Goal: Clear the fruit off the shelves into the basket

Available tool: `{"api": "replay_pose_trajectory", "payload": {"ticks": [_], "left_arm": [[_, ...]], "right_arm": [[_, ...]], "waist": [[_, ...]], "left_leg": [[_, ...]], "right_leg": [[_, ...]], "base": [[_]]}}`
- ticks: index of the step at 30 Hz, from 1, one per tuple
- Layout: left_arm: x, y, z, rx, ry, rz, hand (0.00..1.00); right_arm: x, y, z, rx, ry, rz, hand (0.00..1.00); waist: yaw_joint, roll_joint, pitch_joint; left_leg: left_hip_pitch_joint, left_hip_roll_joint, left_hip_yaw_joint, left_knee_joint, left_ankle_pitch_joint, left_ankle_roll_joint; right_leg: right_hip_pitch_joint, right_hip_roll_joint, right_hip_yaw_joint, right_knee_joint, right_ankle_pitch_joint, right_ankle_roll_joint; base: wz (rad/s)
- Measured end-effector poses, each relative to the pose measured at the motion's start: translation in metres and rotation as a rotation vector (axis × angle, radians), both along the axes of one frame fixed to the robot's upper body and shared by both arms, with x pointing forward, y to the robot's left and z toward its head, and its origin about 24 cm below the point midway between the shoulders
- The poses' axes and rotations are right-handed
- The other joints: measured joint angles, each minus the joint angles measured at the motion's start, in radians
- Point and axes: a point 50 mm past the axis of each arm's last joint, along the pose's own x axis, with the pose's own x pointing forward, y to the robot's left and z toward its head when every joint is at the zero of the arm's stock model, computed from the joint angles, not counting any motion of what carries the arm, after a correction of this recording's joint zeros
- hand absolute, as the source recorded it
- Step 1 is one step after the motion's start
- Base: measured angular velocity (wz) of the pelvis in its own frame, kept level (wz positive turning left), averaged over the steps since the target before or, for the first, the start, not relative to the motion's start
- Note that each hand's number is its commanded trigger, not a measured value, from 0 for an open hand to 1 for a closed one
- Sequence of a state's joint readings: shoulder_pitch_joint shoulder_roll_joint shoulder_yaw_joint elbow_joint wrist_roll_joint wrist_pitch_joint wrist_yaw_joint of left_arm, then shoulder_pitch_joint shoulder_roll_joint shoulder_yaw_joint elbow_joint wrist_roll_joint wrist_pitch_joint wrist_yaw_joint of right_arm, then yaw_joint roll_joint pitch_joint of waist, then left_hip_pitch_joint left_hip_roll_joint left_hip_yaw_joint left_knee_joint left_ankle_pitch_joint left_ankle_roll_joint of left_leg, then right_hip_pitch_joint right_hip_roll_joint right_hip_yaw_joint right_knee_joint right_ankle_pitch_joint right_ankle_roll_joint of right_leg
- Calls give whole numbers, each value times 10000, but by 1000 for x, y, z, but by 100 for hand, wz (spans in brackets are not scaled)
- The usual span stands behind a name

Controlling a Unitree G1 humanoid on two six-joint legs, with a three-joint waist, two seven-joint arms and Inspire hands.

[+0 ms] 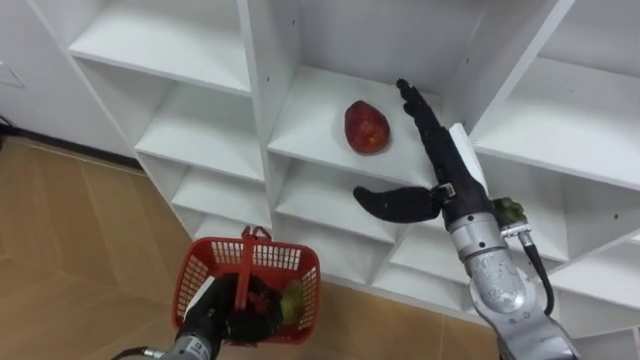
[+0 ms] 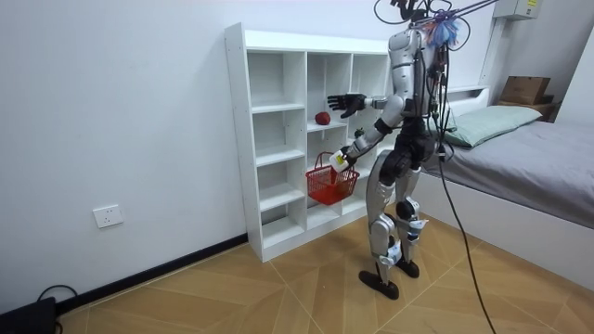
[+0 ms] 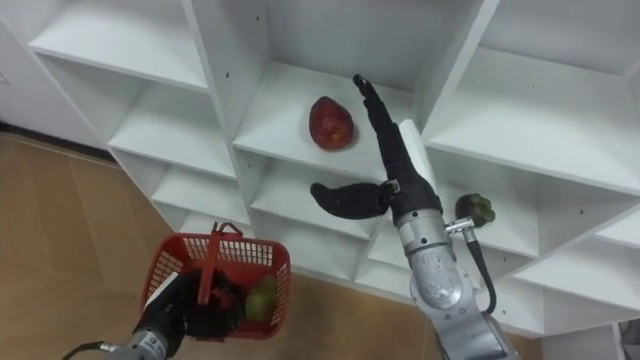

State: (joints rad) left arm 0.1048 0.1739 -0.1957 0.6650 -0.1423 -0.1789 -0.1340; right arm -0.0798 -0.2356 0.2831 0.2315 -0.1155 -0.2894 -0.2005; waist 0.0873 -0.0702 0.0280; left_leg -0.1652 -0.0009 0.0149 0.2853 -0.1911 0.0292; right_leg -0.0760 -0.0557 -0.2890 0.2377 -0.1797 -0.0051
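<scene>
So you're standing upright on the wood floor right in front of the white closet (image 1: 262,70), with the bed (image 2: 548,148) behind you on the room view's right

Your right hand (image 1: 440,180) is up at the middle column. Its fingers (image 1: 418,110) are straight and released, grasping nothing. They stretch over the right side of a shelf board and point toward its back right corner. The thumb sticks out sideways just below that board's front edge

The red fruit (image 1: 367,127) sits about mid-board on that same shelf, clear of both side walls. It's just beside your fingers on their left and looks apart from them, not touching

Your left hand (image 1: 215,312) is down low with its fingers clenched round the upright handle of the red basket (image 1: 285,258). The basket hangs in the air in front of the lower shelves, above the floor. There's a green fruit (image 1: 291,300) inside it against the right wall, plus something dark next to it that I can't make out

One more green fruit (image 3: 476,209) is in the next column to the right, one shelf lower. It's around the middle of that board's width and partly hidden behind your right wrist
</scene>
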Motion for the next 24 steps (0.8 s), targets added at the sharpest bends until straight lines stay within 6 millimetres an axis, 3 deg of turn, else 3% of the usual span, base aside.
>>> {"api": "replay_pose_trajectory", "payload": {"ticks": [5, 11, 16, 24], "left_arm": [[0, -1, 0, 72, 32, -381, 100], [1, 2, 0, 9, 39, -280, 100], [-1, -7, -1, -78, 156, -642, 100], [-1, -14, -3, -163, 292, -881, 100]], "right_arm": [[3, -5, 2, -70, -96, -256, 0], [22, -7, 10, -128, -415, -586, 0], [38, -12, 4, -290, -113, -1173, 0], [48, -16, 4, -838, -191, -1627, 0]], "waist": [[31, -17, -11], [101, -91, -61], [150, -84, -59], [289, 102, 49]], "left_leg": [[-80, -70, -128, 103, 22, 31], [-77, -126, -187, 172, 46, 69], [-146, -125, -232, 207, 46, 69], [-364, -123, -280, 242, 69, 69]], "right_leg": [[-3, -87, -137, 2, -10, -4], [28, -124, -190, 18, -13, 28], [109, -134, -391, 26, -11, 32], [-58, -143, -423, 65, -13, 32]], "base": [[10], [4], [13], [3]]}}
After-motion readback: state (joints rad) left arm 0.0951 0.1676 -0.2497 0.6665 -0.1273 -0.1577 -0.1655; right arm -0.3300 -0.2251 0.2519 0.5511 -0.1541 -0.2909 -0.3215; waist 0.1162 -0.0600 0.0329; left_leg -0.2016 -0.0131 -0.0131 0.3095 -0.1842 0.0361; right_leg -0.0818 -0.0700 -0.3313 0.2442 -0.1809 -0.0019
